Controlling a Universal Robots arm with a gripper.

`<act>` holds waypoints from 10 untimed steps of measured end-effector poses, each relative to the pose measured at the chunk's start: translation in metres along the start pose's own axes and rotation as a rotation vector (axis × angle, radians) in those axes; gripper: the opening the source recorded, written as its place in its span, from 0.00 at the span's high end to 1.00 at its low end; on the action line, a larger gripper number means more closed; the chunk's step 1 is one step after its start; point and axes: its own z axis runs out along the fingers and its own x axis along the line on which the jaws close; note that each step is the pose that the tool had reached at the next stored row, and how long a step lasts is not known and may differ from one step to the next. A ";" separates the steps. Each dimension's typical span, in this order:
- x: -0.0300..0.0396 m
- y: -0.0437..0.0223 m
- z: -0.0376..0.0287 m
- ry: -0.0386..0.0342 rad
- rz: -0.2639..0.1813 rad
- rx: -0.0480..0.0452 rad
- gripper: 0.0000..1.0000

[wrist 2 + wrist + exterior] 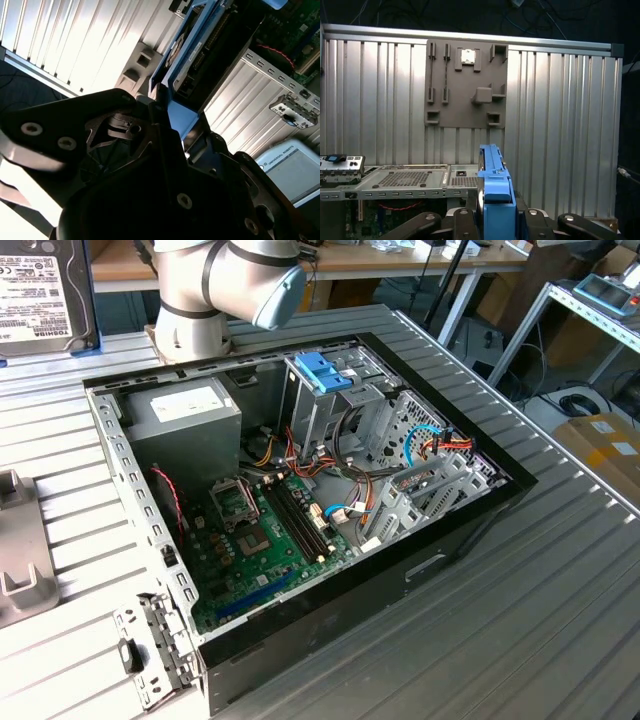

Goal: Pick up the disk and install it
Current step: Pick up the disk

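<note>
In both wrist views my gripper (495,222) (167,112) is shut on the disk (494,180), held edge-on, its light-blue rail standing up between the black fingers. The second wrist view shows the disk (200,45) reaching away from the jaws, grey metal framed in blue. In the exterior view the disk (40,290) appears with its white label at the top left corner, raised above the table. The open computer case (470,515) lies in the middle of the table, with its silver drive cage (330,415) and blue latch (325,370) at the back.
A grey fixture plate (465,82) (15,560) lies on the ribbed table beside the case. A grey power-supply box (185,415) fills the case's back left corner. A loose metal bracket (150,645) sits by the case's near corner. The arm's base (190,330) stands behind the case.
</note>
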 end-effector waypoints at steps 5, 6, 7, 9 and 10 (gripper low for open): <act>0.0017 -0.0001 -0.0001 0.0000 0.000 0.0001 0.63; 0.0025 -0.0001 -0.0002 0.0000 0.000 0.0000 0.63; 0.0037 -0.0001 -0.0003 -0.0001 0.000 0.0001 0.63; 0.0060 0.0000 -0.0005 -0.0001 0.000 0.0001 0.63; 0.0072 0.0000 -0.0006 0.0000 0.000 0.0001 0.63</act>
